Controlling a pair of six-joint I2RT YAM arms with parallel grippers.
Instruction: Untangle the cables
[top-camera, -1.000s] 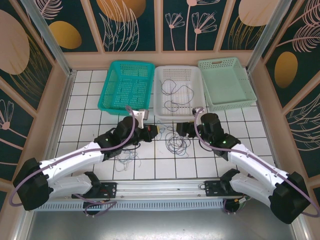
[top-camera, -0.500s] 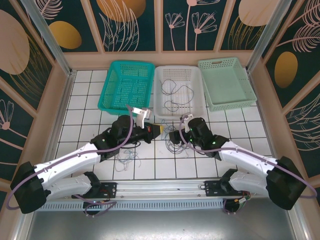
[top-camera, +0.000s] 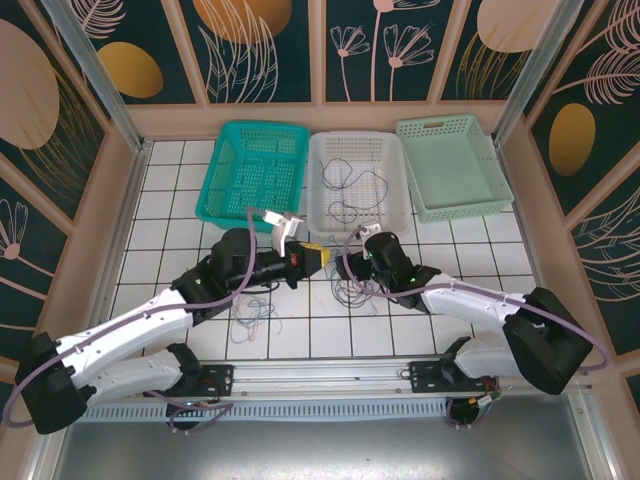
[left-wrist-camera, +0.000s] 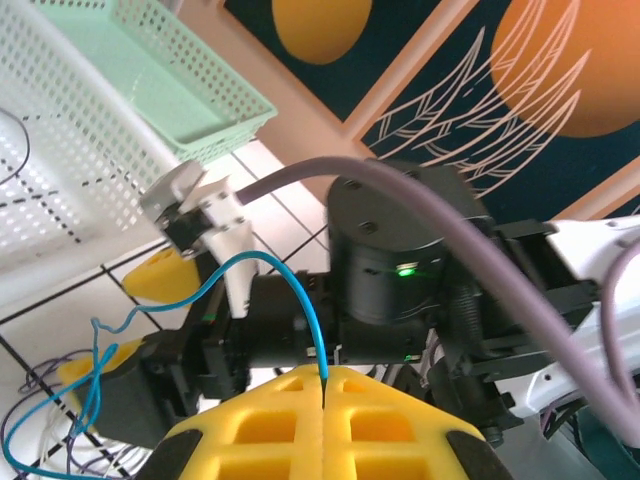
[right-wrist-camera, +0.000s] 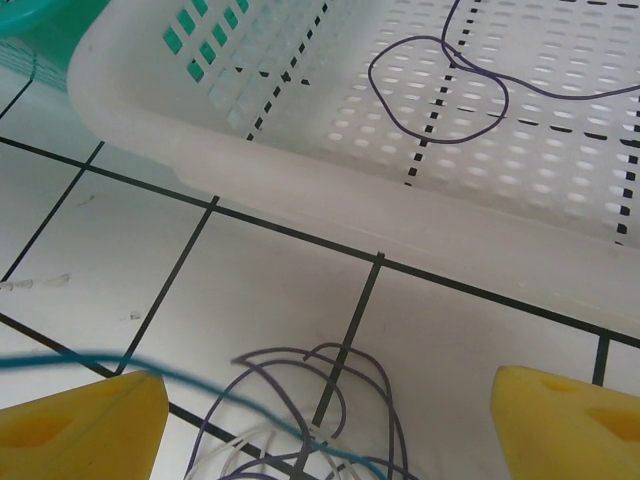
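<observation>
The knot of cables lies on the desk just in front of the white basket, purple and pale loops heaped over one another. One blue cable is lifted out of it. My left pincer is clamped tight on that cable, pads together. The strand arcs up and drops back toward the heap, so I judge it not yet free. My right pincer hangs low over the knot, jaws spread wide and gripping nothing, with the loose loops and the blue strand below it. One dark cable lies alone in the white basket, which I read as already sorted. A smaller bunch sits on the desk beside my left arm. I'd call this an early stage, with most strands left to part.
</observation>
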